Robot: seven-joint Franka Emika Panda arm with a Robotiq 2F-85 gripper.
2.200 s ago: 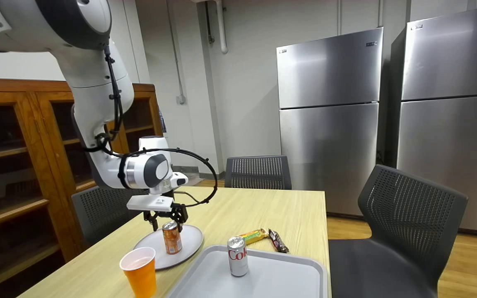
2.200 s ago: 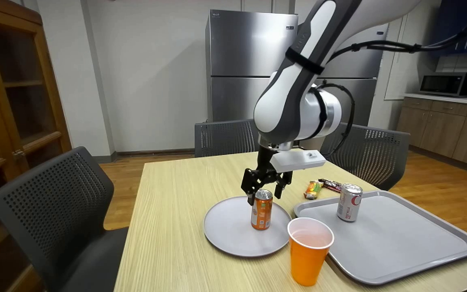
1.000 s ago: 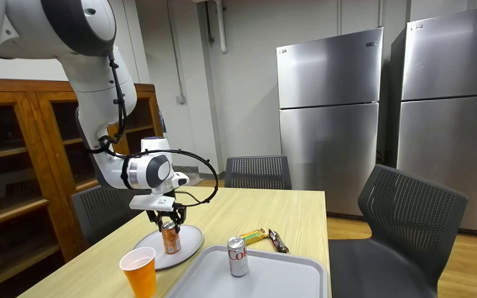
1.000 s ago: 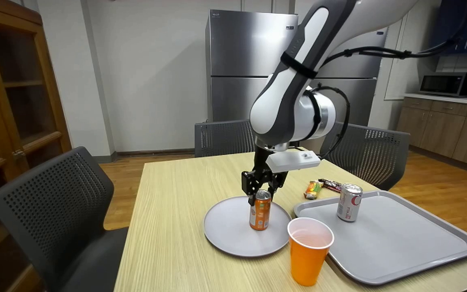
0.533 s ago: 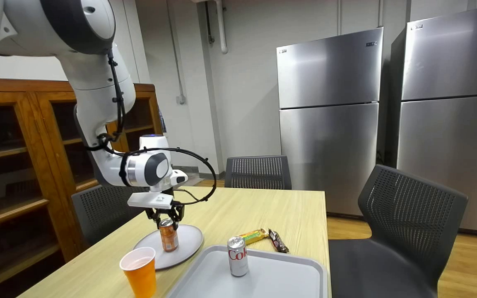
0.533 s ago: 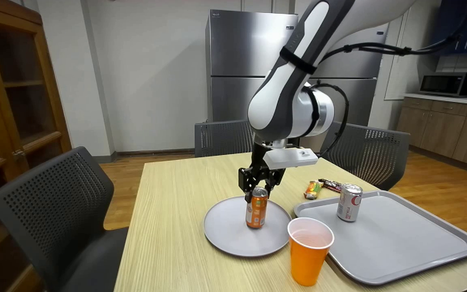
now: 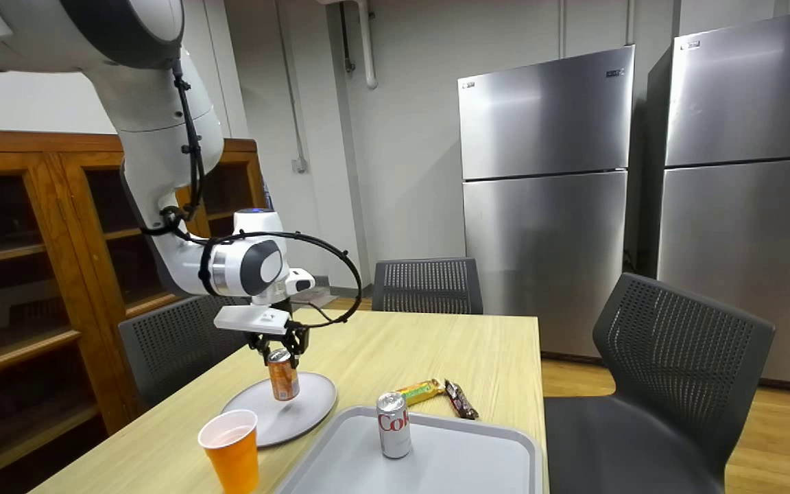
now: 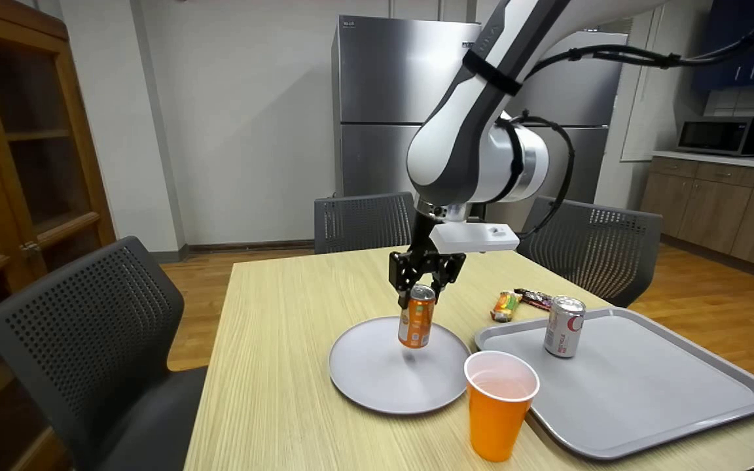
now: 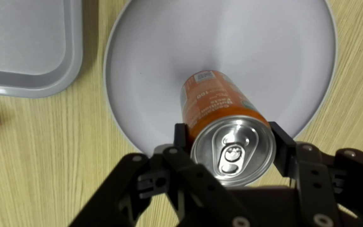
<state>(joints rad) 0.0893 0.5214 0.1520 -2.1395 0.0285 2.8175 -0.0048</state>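
Just above the plate (image 8: 364,373), the gripper (image 9: 228,135) pinches the orange can (image 8: 417,320) near its top between its fingers (image 9: 285,151), a high hold on smooth metal that could slip, dropping the can or tipping it toward the cup (image 8: 500,425)

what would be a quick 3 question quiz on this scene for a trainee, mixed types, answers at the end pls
1. Short answer: what is the gripper holding?
2. True or false: the silver can stands upright on the tray.
3. Fill in the missing word: the held item hangs clear above the round gray ...

Key:
1. The orange can, gripped near its top.
2. True; both exterior views show it.
3. Plate; a gap shows under the orange can in an exterior view.
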